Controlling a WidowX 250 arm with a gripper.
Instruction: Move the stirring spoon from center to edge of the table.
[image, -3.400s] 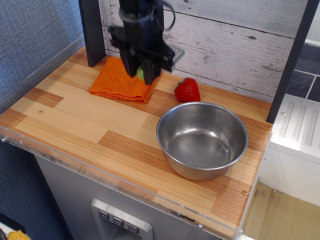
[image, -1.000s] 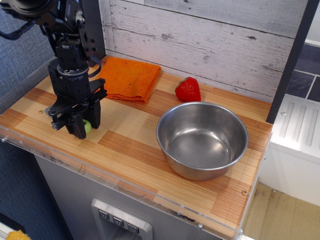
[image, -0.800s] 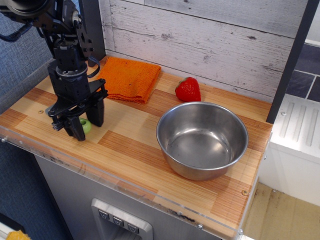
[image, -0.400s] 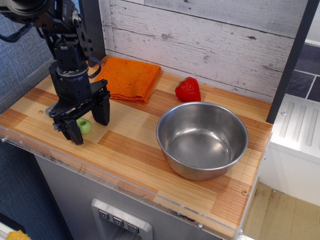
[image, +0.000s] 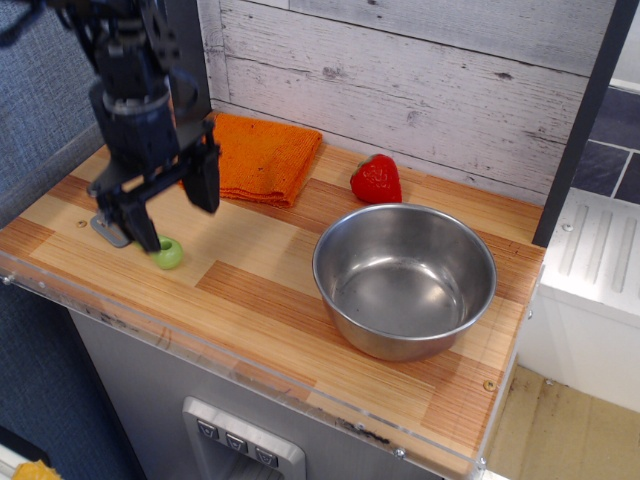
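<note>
The pincer (image: 175, 210) has let go of the stirring spoon (image: 150, 245) and risen, jaws apart, above it.

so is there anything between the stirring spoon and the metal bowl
No. Between the stirring spoon and the bowl only bare table shows in this view.

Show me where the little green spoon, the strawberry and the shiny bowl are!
stirring spoon (image: 166, 253), camera view, green handle end.
strawberry (image: 376, 180), camera view, red body.
bowl (image: 342, 232), camera view, left rim.
</note>
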